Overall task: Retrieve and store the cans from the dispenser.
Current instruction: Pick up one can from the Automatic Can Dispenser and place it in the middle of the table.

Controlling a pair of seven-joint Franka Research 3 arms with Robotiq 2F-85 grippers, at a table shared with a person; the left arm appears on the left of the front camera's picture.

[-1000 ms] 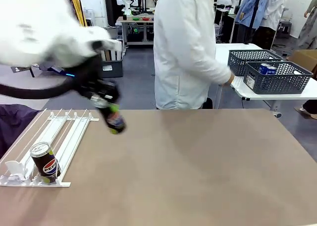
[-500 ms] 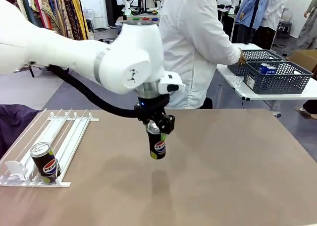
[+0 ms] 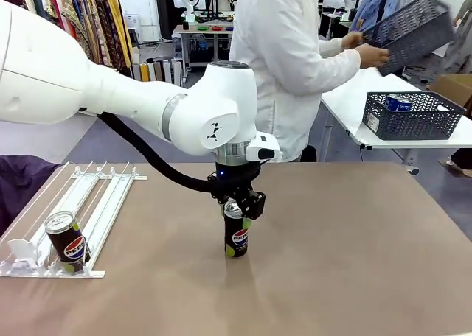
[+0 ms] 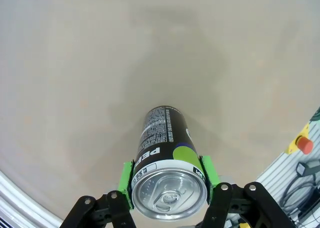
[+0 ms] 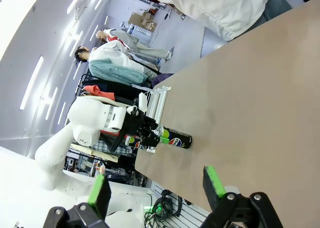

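Left gripper (image 3: pixel 237 211): closed on the held can (image 3: pixel 236 237), green pads clamped on either side just below the silver top, as the left wrist view shows

Held can: black Pepsi can, upright, at mid-table and well apart from the dispenser (image 3: pixel 99 192); its base sits at or just above the table (image 3: pixel 354 233), and contact cannot be told

Right gripper (image 5: pixel 157 185): jaws wide apart, nothing between them, hanging above the table's edge

Dispenser: at the robot's left, with a second can (image 3: pixel 67 239), also Pepsi, tilted at the near end of a lane

Storage: a person's hands (image 3: pixel 367 53) hold the lifted basket (image 3: pixel 413 28) in the air at the far right; the side-table basket (image 3: pixel 417 119) already holds blue cans (image 3: pixel 398 102)

Risk, release: if the base is not flat on the table when the jaws part, the slim can may drop, rock and topple, then roll

Risk, withdrawal: the pads grip high, so any sideways drag while lifting away could tip it

Risk, handover: the basket is off the table and moving in the person's hands, so a reach toward it now could meet a hand

Risk, second can: it leans in its lane, so a grasp from straight above may slip
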